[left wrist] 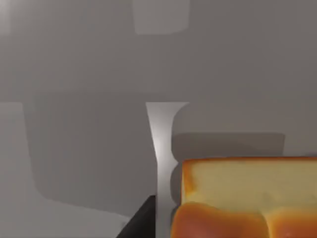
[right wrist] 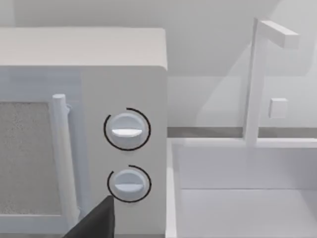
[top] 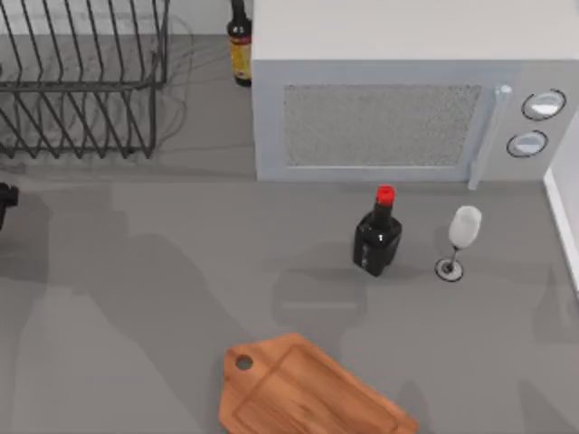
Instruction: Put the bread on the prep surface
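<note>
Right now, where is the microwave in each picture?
Top view: the microwave stands at the back of the table, right of middle.
Left wrist view: this one looks at the bread over the grey countertop instead.
Right wrist view: its knob end, close up.
Shared landmark: the two round knobs.

Soft, even light falls from above on the grey worktop point(top: 136, 298), with no glare or hot spots. Broad, faint-edged shadows lie across it, darkest in front of the microwave point(top: 398, 117) and beneath the red-capped bottle point(top: 377, 235) and wine glass point(top: 460, 240). In the left wrist view the bread point(left wrist: 247, 198) throws a blurred rectangular shadow on the surface behind it. Edges look slightly soft throughout, without warping toward the borders
</note>
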`<action>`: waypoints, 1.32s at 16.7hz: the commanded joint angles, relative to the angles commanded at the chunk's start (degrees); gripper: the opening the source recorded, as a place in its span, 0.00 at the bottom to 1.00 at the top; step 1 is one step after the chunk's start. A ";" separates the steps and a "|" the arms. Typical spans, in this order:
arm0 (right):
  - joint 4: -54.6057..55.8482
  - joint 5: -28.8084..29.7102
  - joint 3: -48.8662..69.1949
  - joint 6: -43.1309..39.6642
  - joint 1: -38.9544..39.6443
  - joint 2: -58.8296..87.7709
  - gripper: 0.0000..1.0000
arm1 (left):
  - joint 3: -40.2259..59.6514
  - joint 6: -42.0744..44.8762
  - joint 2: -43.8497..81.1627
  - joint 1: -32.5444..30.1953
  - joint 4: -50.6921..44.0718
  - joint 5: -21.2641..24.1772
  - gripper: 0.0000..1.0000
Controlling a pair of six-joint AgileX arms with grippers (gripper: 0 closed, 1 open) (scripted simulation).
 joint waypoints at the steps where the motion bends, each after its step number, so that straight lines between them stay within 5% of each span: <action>1: 0.00 0.00 0.00 0.00 0.00 0.00 1.00 | 0.00 0.00 0.00 0.00 0.00 0.00 0.17; 4: 0.00 0.00 0.00 0.00 0.00 0.00 1.00 | 0.00 0.00 0.00 0.00 0.00 0.00 0.00; 14: 0.00 0.00 0.00 0.00 0.00 0.00 1.00 | 1.40 -0.08 -1.73 -0.11 -1.52 0.27 0.00; 22: 0.00 0.00 0.00 0.00 0.00 0.00 1.00 | 13.79 -0.23 -7.15 -0.27 -20.00 0.22 0.00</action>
